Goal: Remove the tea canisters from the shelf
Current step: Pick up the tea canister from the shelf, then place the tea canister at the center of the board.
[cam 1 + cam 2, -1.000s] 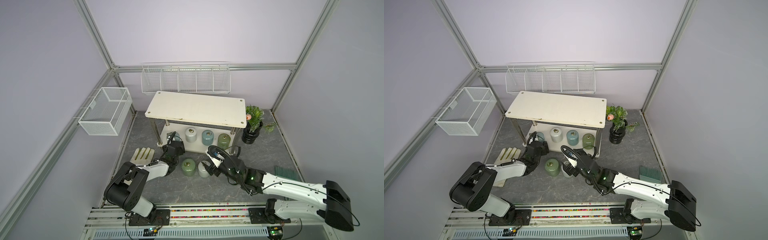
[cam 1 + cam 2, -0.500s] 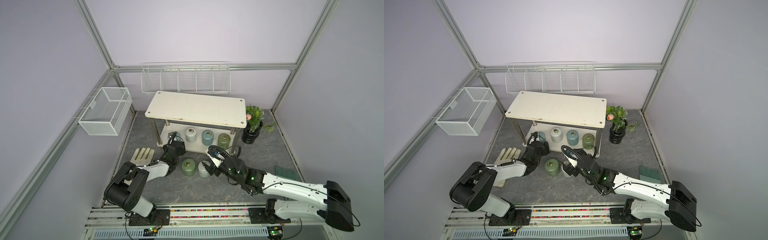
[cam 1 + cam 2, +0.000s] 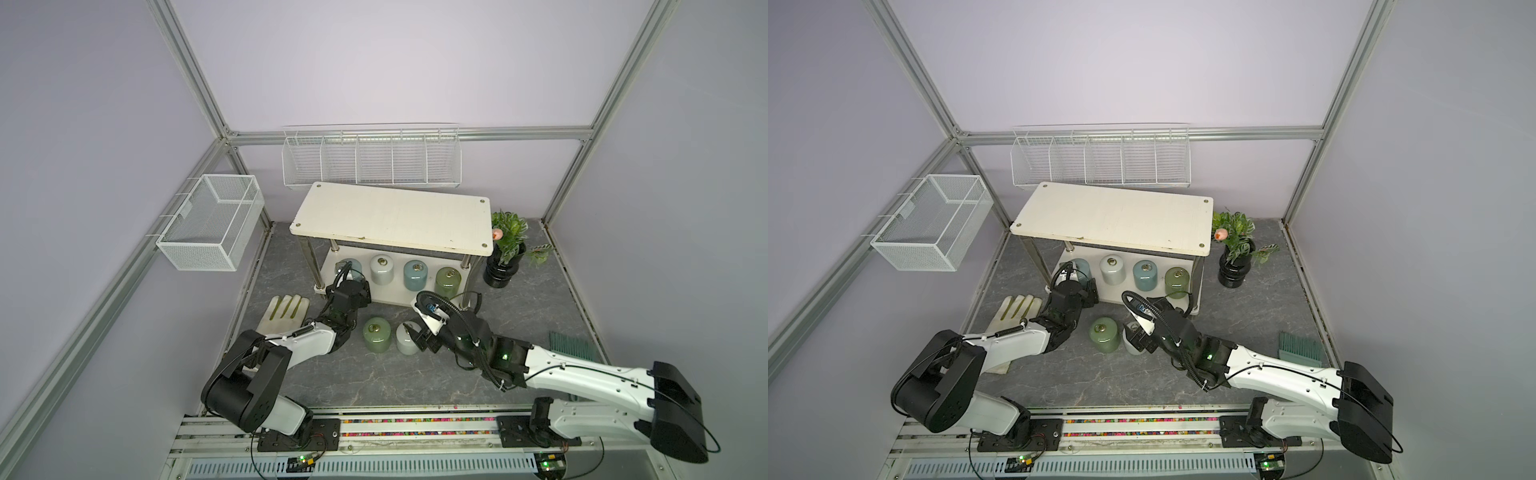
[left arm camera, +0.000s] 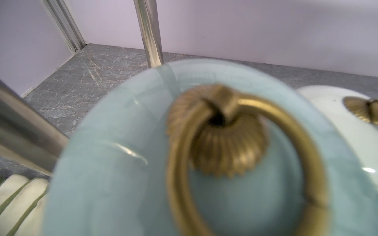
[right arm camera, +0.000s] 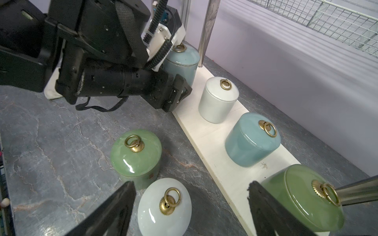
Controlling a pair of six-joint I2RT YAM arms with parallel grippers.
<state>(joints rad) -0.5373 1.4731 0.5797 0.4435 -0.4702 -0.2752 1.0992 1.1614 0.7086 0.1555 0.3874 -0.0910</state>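
At left claw [image 3: 352,283] tips, blue-grey tea canister [image 4: 122,163] at shelf [image 5: 214,143] lower board, hold not discernible, right claw [image 5: 191,187] spread wide, empty, white tea canister [image 5: 155,212] on floor [image 5: 61,132] just beside it

Shelf [image 3: 390,216]: top board overhangs lower board [image 5: 214,143], so entry from front only, btwn chrome posts [image 3: 313,266] at corners. Row of four canisters [image 3: 415,275] fills it, small gaps btwn. Left gripper [image 3: 350,277] occupies left end. Green floor canister [image 3: 376,334] & white floor canister [image 3: 405,338] stand before front edge, mid. Floor [image 3: 374,386] nearer the rail open.
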